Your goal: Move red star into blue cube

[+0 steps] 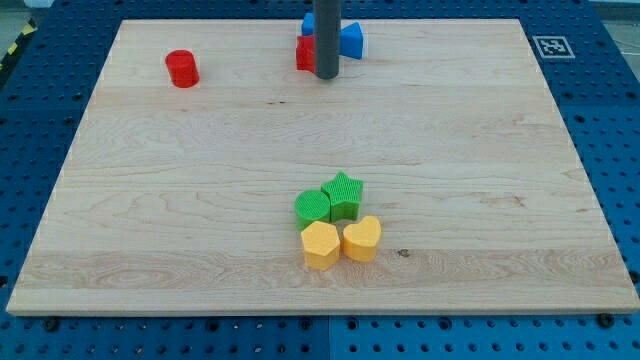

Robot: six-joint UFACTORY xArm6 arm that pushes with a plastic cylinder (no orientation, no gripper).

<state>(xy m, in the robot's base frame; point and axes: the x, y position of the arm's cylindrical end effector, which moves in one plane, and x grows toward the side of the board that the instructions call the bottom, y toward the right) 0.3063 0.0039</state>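
A red block [304, 52], likely the red star, sits near the view's top centre, partly hidden by my dark rod. My tip [326, 76] rests on the board just right of and below it, touching or nearly touching it. A blue block [351, 40] lies right of the rod, close to the red block. Another blue block [309, 21], shape unclear, shows just above the red block at the board's top edge, mostly hidden by the rod.
A red cylinder [182, 68] stands at the top left. Lower centre holds a tight cluster: a green block [313, 207], a green star [345, 194], a yellow block [320, 245] and a yellow heart [361, 239]. A fiducial marker [552, 46] lies off the board's top right.
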